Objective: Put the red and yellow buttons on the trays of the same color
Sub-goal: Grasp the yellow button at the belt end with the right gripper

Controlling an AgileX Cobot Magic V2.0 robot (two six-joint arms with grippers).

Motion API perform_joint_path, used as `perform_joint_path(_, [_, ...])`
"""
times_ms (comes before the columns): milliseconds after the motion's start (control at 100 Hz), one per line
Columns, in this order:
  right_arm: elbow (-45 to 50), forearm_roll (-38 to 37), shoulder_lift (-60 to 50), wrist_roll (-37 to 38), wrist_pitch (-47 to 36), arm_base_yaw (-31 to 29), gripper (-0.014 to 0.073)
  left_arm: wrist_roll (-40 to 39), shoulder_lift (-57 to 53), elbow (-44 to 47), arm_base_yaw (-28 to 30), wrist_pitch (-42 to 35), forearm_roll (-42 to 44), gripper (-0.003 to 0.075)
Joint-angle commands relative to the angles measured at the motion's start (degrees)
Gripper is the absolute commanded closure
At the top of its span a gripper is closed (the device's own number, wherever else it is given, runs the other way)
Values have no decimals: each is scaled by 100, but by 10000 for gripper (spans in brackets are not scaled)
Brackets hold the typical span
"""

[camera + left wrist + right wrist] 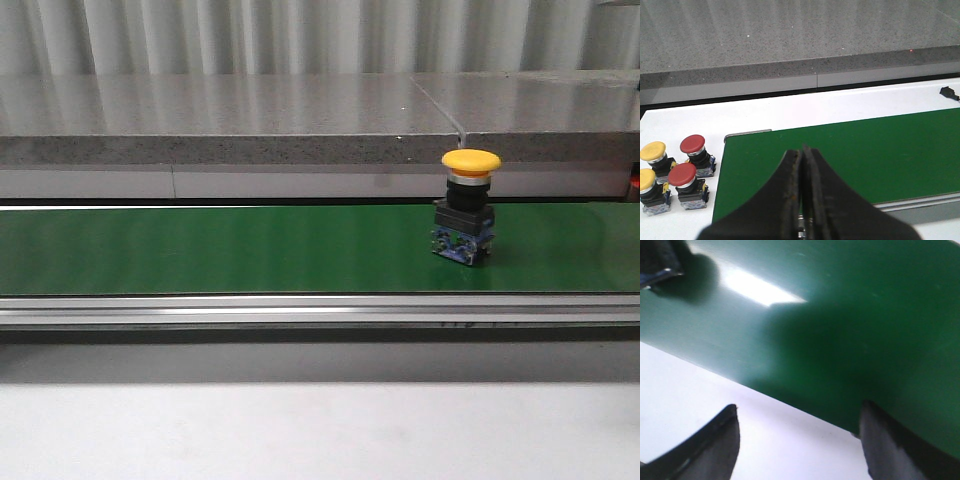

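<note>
A yellow button (468, 205) on a black and blue base stands upright on the green belt (250, 250), right of centre in the front view. No gripper shows in that view. In the left wrist view my left gripper (802, 150) is shut and empty above the belt's end (865, 155). Beside that end, on the white table, stand two red buttons (693, 145) (682, 175) and two yellow buttons (653, 151) (646, 181). In the right wrist view my right gripper (799, 412) is open and empty, low over the belt's edge (840, 330). No trays are in view.
A grey stone ledge (300, 120) runs behind the belt. A metal rail (300, 310) lines the belt's near side, with white table (300, 430) in front. A dark object with a metal edge (657, 262) sits on the belt in the right wrist view.
</note>
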Motion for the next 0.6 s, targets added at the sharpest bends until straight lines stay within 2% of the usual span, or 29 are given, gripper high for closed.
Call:
perform_joint_path(0, [-117,68,-217,-184,-286,196,84,-5,34,-154,-37,-474,-55,740])
perform_joint_path(350, [-128,649,-164,-544,-1058,496,84,-5,34,-154,-37,-474,-55,740])
perform_joint_path(590, [-136,740,112,-582,-1159,496,84,-5,34,-154,-37,-474,-55,740])
